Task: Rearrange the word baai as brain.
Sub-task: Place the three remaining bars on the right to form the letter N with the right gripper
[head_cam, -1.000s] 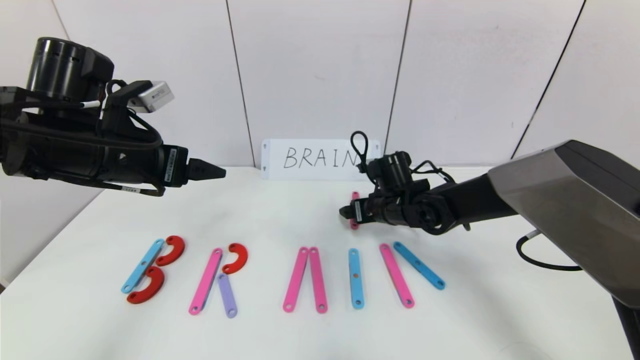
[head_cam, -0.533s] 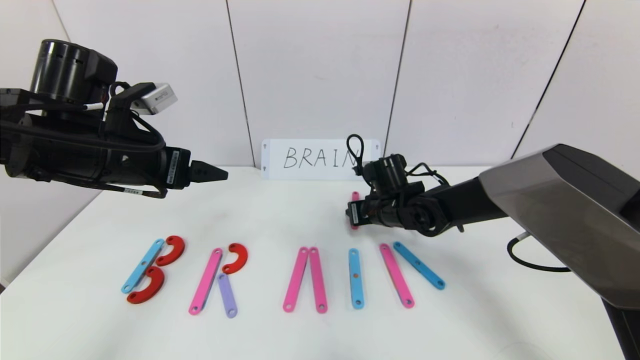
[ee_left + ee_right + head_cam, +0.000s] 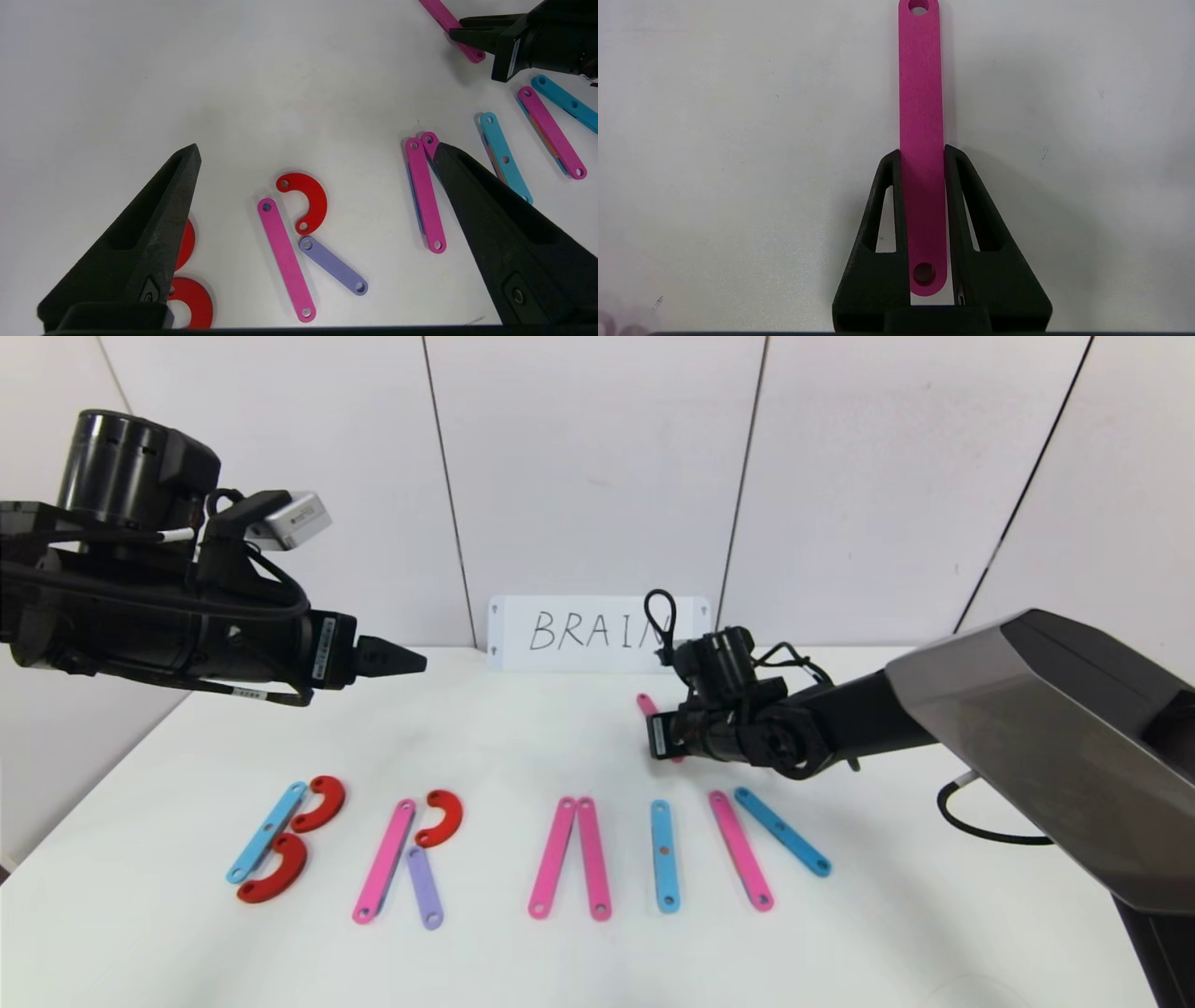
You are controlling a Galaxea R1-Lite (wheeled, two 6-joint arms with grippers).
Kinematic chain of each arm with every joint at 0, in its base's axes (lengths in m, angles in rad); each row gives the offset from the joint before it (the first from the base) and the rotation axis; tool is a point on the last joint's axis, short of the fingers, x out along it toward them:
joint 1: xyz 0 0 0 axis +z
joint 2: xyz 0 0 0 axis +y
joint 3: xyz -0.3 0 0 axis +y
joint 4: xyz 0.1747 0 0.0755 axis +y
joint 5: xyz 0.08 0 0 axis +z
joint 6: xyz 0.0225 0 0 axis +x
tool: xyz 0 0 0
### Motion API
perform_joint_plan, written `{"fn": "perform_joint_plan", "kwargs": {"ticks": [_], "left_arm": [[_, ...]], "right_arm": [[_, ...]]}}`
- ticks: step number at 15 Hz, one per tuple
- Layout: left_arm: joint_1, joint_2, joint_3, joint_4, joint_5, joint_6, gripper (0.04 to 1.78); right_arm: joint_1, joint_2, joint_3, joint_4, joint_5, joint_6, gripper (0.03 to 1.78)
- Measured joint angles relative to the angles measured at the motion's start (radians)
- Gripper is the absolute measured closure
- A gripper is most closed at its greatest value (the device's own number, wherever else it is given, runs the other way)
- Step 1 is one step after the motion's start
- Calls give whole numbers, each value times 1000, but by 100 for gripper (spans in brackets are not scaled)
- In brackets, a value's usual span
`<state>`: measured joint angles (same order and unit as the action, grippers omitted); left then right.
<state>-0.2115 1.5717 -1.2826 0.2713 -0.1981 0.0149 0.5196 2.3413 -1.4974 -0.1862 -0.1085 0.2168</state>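
White panelled wall [image 3: 597, 457] with dark seams stands behind a white table [image 3: 523, 728]

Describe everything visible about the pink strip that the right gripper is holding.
The pink strip is a flat, straight, matte plastic-looking piece with rounded ends and a small hole near each end. The right gripper is shut on its long edges, one finger each side. It sits behind the letter row on the white table, pointing away from the gripper.

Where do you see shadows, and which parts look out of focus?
Head view: soft shadow on the table under the right tool. Right wrist view: broad shadow beside the gripped pink strip. Left wrist view: the left tool looms close and looks soft.
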Motion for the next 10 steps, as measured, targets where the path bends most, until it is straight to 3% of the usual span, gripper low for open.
{"fn": "perform_joint_plan", "kwargs": {"ticks": [10], "left_arm": [[-2,0,0,0,0,1,8]], "right_arm": [[-4,-81,42,15,-1,8,154]]}}
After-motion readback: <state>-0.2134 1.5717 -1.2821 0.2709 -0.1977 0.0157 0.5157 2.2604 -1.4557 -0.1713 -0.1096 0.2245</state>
